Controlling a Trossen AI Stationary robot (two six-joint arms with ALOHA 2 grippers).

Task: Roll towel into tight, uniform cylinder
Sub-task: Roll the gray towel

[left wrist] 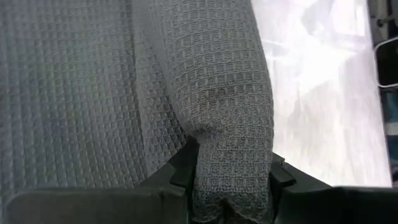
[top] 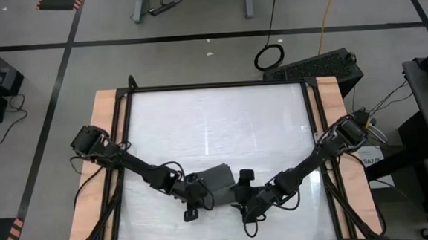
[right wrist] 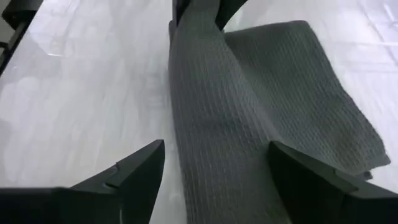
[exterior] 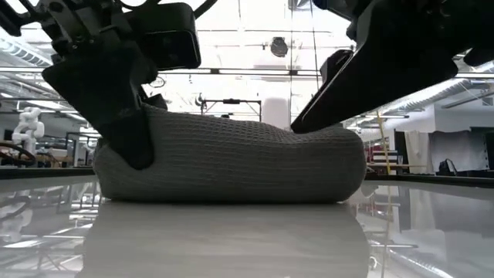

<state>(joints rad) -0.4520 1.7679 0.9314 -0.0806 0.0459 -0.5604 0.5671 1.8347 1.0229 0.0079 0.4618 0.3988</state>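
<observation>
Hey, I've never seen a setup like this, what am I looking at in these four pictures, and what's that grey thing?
It is a robot with two dark arms working at a white table. One picture looks straight down from above, one looks level across the tabletop, and two come from cameras on the arms' wrists. The grey thing is a towel, partly rolled into a thick fold. The left tool is clamped on one end of the roll. The right tool has its fingers spread wide on either side of the other end and is not gripping it.
</observation>
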